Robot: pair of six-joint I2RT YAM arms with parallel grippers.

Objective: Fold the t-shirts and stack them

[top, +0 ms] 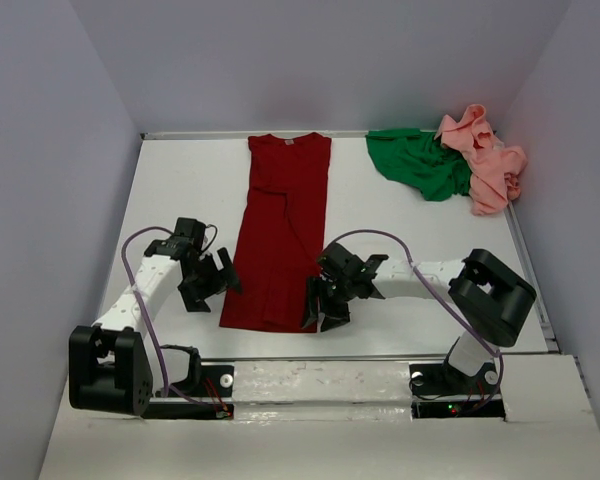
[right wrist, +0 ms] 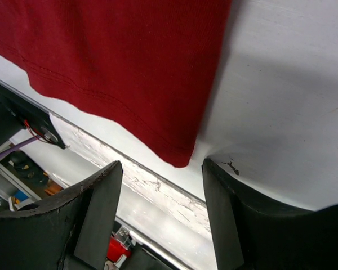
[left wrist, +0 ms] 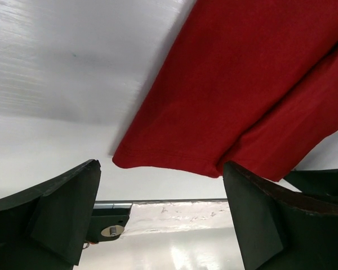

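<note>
Folded lengthwise into a narrow strip at mid tabletop point(top: 180, 190): the dark red t-shirt point(top: 280, 235), collar at the far end, hem toward the near edge. Probably laid this way so both hem corners can be taken at once. Just beside the left hem corner: the left gripper point(top: 215, 283), spread wide, holding nothing. At the right hem corner: the right gripper point(top: 325, 305), jaws apart, cloth corner just ahead of the gap, not pinched. Looks like set-up for carrying the hem up toward the collar. Bunched and unfolded in the far right corner, touching each other: the green t-shirt point(top: 420, 162) and the salmon pink t-shirt point(top: 485, 160), well apart from the working area.
</note>
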